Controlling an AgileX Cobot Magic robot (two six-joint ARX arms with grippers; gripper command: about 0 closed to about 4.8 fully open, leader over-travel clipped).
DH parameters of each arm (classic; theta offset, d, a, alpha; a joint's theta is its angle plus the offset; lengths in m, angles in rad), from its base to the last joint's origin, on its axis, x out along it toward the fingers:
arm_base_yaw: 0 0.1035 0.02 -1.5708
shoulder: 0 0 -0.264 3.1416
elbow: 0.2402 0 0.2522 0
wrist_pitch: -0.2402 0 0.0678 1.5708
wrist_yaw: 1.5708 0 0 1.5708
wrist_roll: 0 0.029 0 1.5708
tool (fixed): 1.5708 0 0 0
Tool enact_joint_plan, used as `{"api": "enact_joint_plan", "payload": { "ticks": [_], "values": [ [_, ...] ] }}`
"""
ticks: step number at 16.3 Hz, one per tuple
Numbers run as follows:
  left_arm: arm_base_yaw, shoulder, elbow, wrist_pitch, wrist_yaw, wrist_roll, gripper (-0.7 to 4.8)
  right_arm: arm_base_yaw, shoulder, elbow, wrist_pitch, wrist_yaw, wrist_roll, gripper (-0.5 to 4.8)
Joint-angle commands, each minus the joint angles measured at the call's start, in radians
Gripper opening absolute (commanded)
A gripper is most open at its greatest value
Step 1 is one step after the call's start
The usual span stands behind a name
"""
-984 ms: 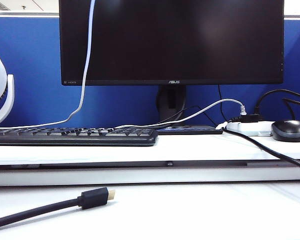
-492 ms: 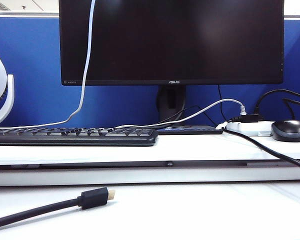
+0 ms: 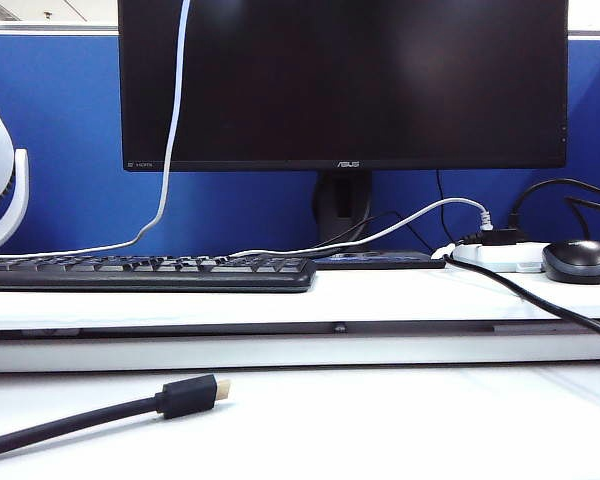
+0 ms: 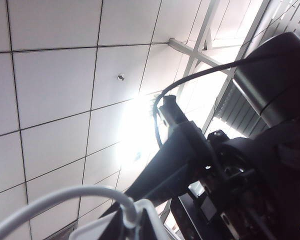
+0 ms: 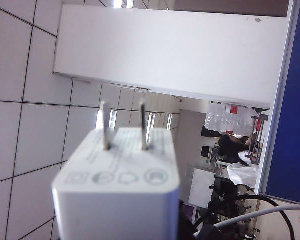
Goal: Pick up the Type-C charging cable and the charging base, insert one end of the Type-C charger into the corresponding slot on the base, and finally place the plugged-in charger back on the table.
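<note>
While both wrist cameras face the ceiling, neither arm enters the exterior view, so each gripper is located from its own wrist view only.

Left gripper: the jaws show only as dark, blurred tips at the bottom frame edge. They are closed, with the Type-C charging cable point(image 4: 85, 191) pinched in them. The cord arches in from the side, bends over, and drops into a white end piece directly ahead of the tool. Whether that piece is the plug housing cannot be told. Beyond the cable end, a dark arm point(image 4: 275, 80) of the robot stands close by, with a thin black wire looped over it. Ceiling panels point(image 4: 55, 90) and a bright lamp fill the background.

Right gripper: the fingers are hidden behind the load. The gripper is closed on the charging base point(image 5: 117, 185), which stands immediately in front of the tool and fills the near field. The two metal prongs point(image 5: 105, 125) point away from the tool, toward a white beam point(image 5: 170, 55) overhead. Printed marks run along the face nearest the prongs. The port face does not show.

Both task items are raised off the table point(image 3: 400, 420). On the lower surface lies the thick black cable point(image 3: 70, 422) with its gold-tipped plug. On the raised shelf stand the keyboard point(image 3: 145, 272), the monitor point(image 3: 340, 80), the power strip point(image 3: 500, 258) and the mouse point(image 3: 580, 260).
</note>
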Motion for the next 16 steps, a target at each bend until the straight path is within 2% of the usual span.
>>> {"api": "enact_joint_plan", "payload": {
  "ticks": [1,2,8,13,16],
  "values": [
    [0.0,0.0,0.002,-0.002,0.001,0.032,-0.05,0.005,-0.029,0.006,0.029,0.015,0.032,-0.06],
    [0.0,0.0,0.002,-0.006,0.005,0.074,-0.05,0.005,-0.03,0.006,0.025,0.015,0.045,-0.06],
    [0.0,0.0,0.002,-0.013,0.031,0.167,-0.05,0.008,-0.043,0.006,0.021,-0.011,0.108,-0.06],
    [-0.001,-0.011,0.003,-0.024,0.057,0.17,-0.05,0.008,-0.046,0.006,-0.042,-0.018,0.006,-0.06],
    [-0.001,-0.011,0.003,-0.029,0.085,0.149,-0.05,0.008,-0.046,0.006,-0.043,-0.033,0.006,-0.06]
  ]
}}
